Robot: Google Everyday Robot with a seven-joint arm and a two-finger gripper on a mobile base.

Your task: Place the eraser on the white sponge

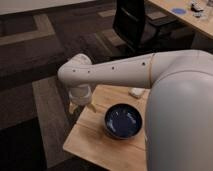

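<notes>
The sponge lies by the far edge of the counter, well off to the right of the pincer. The pincer hangs over the counter's far left corner, pointing down. It is part open and not gripping anything. The bowl sits nearer the front, apart from both. Bare wood shows left of the bowl and in front of it. The big white arm hides the counter's right side and touches the sponge's edge in this view

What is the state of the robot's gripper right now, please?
The gripper: part open, holding nothing; it hangs at the left edge of the light wooden table, left of the dark blue round bowl.
</notes>
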